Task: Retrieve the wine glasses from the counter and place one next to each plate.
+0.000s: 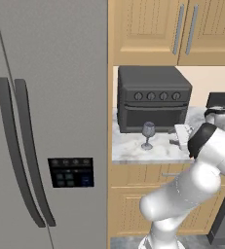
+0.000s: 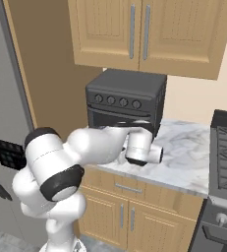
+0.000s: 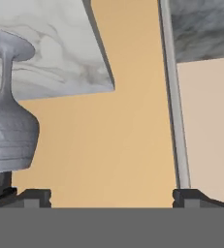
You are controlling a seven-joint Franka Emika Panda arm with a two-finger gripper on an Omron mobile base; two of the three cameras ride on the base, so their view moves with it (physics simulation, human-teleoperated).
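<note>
One clear, grey-tinted wine glass (image 1: 147, 135) stands upright on the marbled counter (image 1: 133, 148), in front of the black toaster oven. My gripper (image 1: 174, 136) is level with the glass, a short way to its right and pointing at it, apart from it. In the hand view the picture is rolled over: the wine glass (image 3: 8, 133) appears foot-up at the left edge, beside the left fingertip (image 3: 33, 195) and outside the gap. The gripper (image 3: 111, 196) is open with nothing between its fingers. The second glass and both plates are out of view.
A black toaster oven (image 1: 153, 99) sits at the back of the counter (image 2: 193, 152). A tall grey fridge (image 1: 46, 121) stands left of it. Wood wall cabinets (image 2: 144, 34) hang above. A dark stove (image 2: 225, 147) borders the counter's right end.
</note>
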